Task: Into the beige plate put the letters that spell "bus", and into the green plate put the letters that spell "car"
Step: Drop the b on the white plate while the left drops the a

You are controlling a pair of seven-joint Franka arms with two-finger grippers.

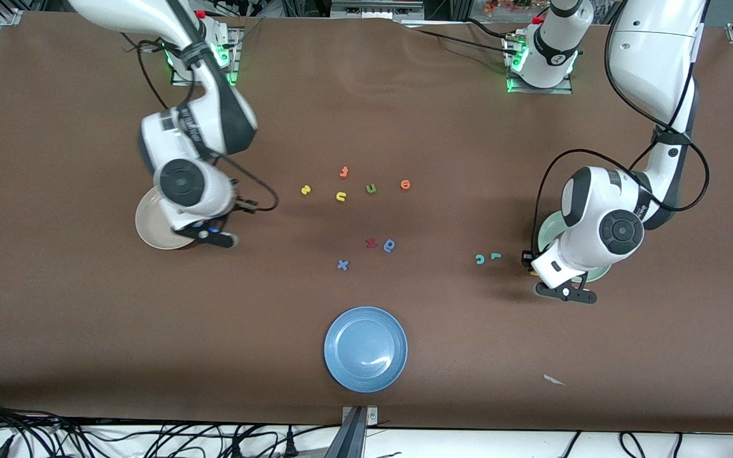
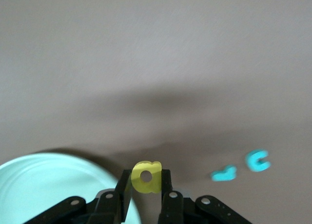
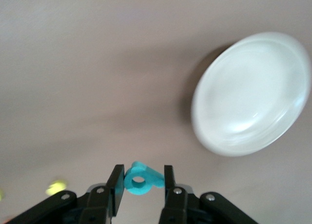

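My left gripper (image 2: 146,178) is shut on the yellow "a" (image 2: 146,176), just over the rim of the green plate (image 2: 44,190), on the side where the teal "c" (image 2: 257,160) and teal "r" (image 2: 224,174) lie on the table. My right gripper (image 3: 141,178) is shut on the teal "b" (image 3: 141,178), above the table beside the beige plate (image 3: 253,92). In the front view the beige plate (image 1: 149,228) and green plate (image 1: 547,228) are half hidden under the arms. The yellow "s" (image 1: 305,189) and yellow "u" (image 1: 341,196) lie mid-table.
Other letters lie mid-table: an orange one (image 1: 343,172), a green "u" (image 1: 371,188), an orange "o" (image 1: 405,184), a dark red one (image 1: 371,242), a blue rounded one (image 1: 390,245) and a blue "x" (image 1: 342,264). A blue plate (image 1: 365,348) sits nearest the front camera. A white scrap (image 1: 554,380) lies nearby.
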